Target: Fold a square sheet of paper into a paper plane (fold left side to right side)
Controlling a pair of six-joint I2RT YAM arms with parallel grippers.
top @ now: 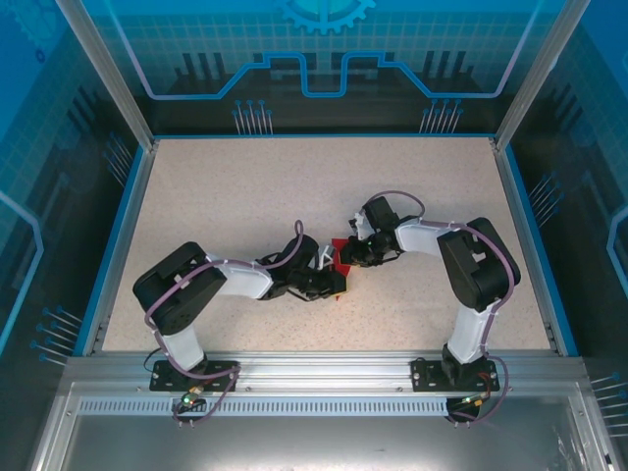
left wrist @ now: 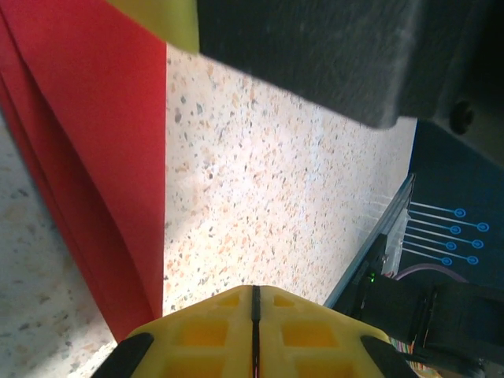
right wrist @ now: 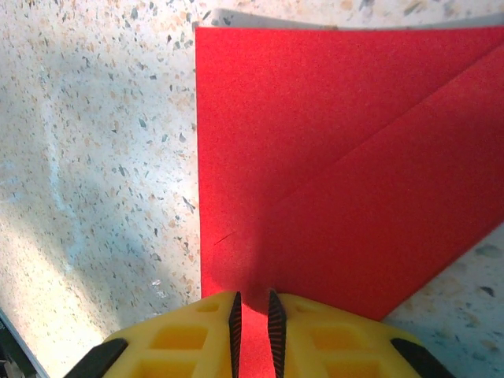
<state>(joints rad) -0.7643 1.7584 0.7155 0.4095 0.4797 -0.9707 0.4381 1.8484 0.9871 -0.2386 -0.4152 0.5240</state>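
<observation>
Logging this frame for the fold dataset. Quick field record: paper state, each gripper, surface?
paper: red sheet, folded, diagonal crease visible, on the table
left gripper: fingers closed together, nothing seen between them, beside the paper's layered edge
right gripper: nearly closed, over the paper, not pinching it
surface: speckled beige table
position: both grippers meet at the paper, mid-table

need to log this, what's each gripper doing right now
Left gripper: shut, nothing visibly between its fingers.
Right gripper: part open over the red paper.

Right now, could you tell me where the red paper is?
The red paper lies near the table's middle, between the left gripper and the right gripper, which is part open over it.
</observation>
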